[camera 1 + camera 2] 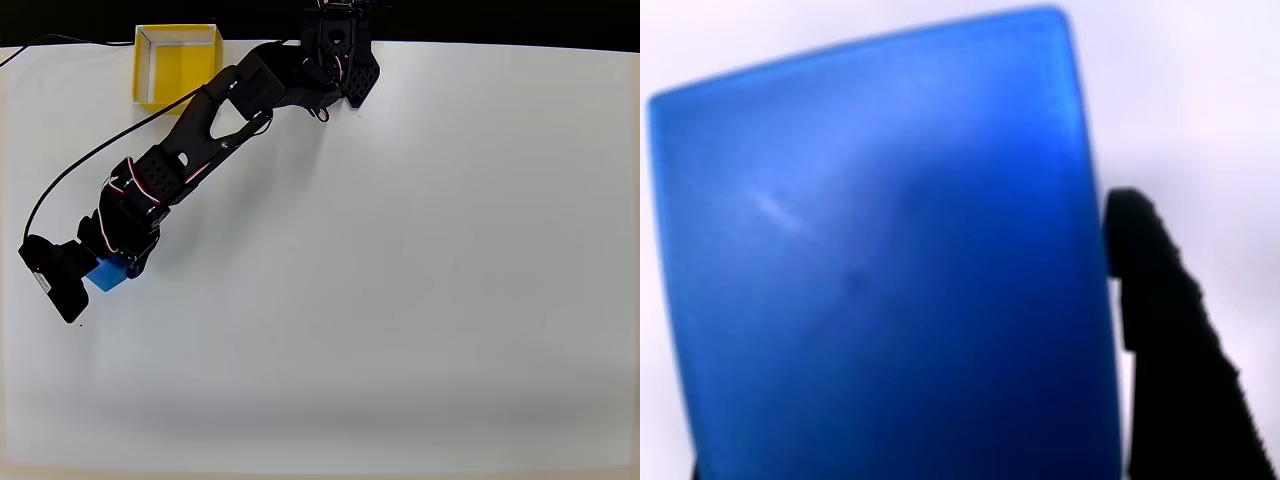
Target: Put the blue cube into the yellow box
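Blue cube (106,273) is sitting at the far left of the white tabletop (420,260) in the overhead view, tucked in the pincer (98,268) at the end of the black arm (215,120). Wrist view: cube (880,260) is filling most of the pic, w/ one dark finger (1170,350) pressing right against its right face, so the pincer is looking closed on the cube, gripping it. Can't tell whether the cube is lifted or resting on the tabletop.

Progress, as I judge it: grasp is about done, transport and drop aren't. Yellow box (176,66) is standing at the top edge of the tabletop, left of the arm's base, well apart from the cube, and it's showing nothing inside. Left to do: carry the cube up toward the box, get it over the opening, release.

Orientation: a cube has no real long axis. Overhead view, it's sitting turned, edges running diagonal to the tabletop edges. Wrist view, its near face is tilting slightly, top edge sloping up to the right.
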Controlling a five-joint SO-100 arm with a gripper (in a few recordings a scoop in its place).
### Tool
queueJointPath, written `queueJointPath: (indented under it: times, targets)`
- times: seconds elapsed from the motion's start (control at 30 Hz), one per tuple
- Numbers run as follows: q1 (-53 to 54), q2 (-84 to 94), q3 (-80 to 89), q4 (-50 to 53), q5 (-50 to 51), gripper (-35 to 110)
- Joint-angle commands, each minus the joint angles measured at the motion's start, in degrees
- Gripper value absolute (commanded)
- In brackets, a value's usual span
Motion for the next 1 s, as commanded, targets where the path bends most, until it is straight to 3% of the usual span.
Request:
queueJointPath:
  times: [0.0, 0.63, 0.97]
  targets:
    - [3.87, 18.9, 2.81, 1.67, -1.14, 19]
    - [21.27, 44.12, 24.43, 8.44, -4.13, 19]
    - [31.99, 53.09, 31.11, 16.79, -4.31, 19]
